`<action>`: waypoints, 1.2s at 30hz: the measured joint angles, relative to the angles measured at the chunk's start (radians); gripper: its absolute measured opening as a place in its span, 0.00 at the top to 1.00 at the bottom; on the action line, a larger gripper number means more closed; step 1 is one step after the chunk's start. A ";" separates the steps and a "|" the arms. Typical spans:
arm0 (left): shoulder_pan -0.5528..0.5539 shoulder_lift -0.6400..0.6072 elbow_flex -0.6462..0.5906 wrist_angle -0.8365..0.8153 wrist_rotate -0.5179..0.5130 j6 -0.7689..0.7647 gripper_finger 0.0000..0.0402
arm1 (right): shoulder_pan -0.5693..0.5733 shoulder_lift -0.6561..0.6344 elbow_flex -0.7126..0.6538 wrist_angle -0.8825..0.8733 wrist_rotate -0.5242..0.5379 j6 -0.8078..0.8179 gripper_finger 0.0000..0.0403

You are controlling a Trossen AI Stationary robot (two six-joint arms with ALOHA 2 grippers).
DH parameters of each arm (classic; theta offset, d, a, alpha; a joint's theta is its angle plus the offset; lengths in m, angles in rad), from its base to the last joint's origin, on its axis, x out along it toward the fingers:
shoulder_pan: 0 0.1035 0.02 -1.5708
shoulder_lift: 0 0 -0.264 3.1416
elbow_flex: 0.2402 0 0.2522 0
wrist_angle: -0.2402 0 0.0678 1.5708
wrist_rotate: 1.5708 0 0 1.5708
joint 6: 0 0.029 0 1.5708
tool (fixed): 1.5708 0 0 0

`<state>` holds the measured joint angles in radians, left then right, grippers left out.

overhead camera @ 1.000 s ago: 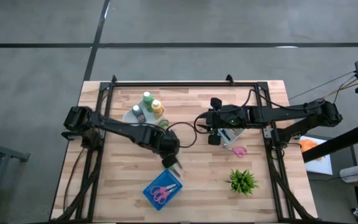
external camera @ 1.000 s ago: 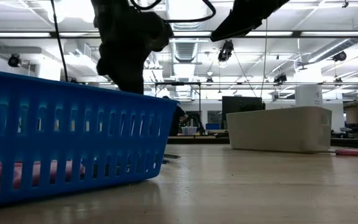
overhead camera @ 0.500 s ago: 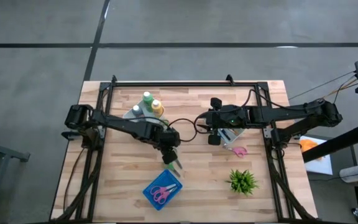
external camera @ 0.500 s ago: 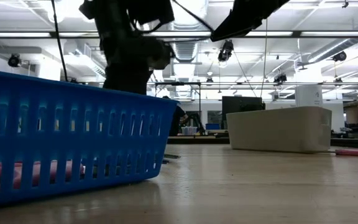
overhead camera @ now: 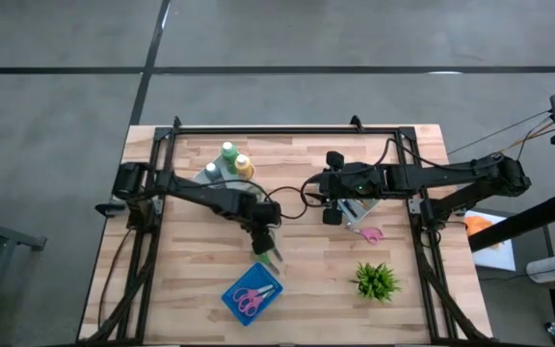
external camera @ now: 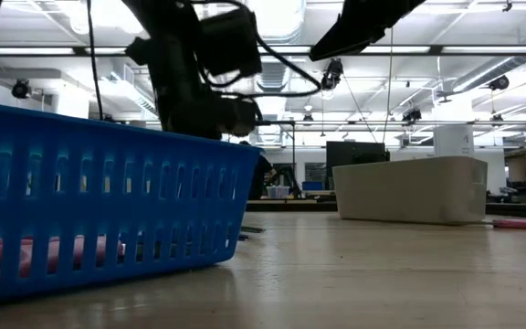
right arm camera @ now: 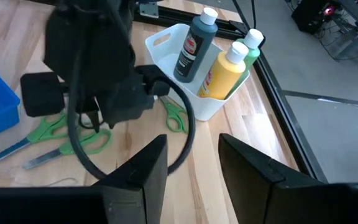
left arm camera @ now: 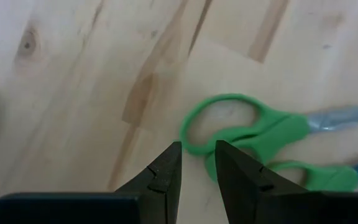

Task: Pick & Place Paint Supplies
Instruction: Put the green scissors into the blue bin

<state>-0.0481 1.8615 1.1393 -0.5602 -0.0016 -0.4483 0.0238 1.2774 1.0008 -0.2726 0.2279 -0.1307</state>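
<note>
Squeeze bottles – glossy plastic, in white bin, left gripper jaws slightly parted over green-handled scissors

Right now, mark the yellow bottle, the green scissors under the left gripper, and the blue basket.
yellow bottle (right arm camera: 224, 73), right wrist view, middle of its body.
green scissors (left arm camera: 272, 132), left wrist view, where the handles join.
blue basket (external camera: 108, 201), low view, its slotted side wall.

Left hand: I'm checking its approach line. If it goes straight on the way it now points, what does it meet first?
Probably the green scissors: the left hand points at their handle loop, fingers slightly apart. Height above them is unclear.
</note>
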 joint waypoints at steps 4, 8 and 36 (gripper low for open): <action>0.012 0.008 0.001 0.016 0.003 0.004 0.75 | 0.000 0.000 0.000 0.000 0.000 0.000 0.65; 0.025 0.008 0.001 0.031 0.003 0.007 0.75 | 0.000 0.000 0.000 0.000 0.000 0.000 0.65; 0.032 0.067 0.003 0.029 0.017 0.029 0.97 | 0.000 0.000 0.000 0.000 0.000 0.000 0.65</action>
<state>-0.0162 1.9288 1.1420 -0.5308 0.0154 -0.4190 0.0235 1.2774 1.0008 -0.2726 0.2283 -0.1307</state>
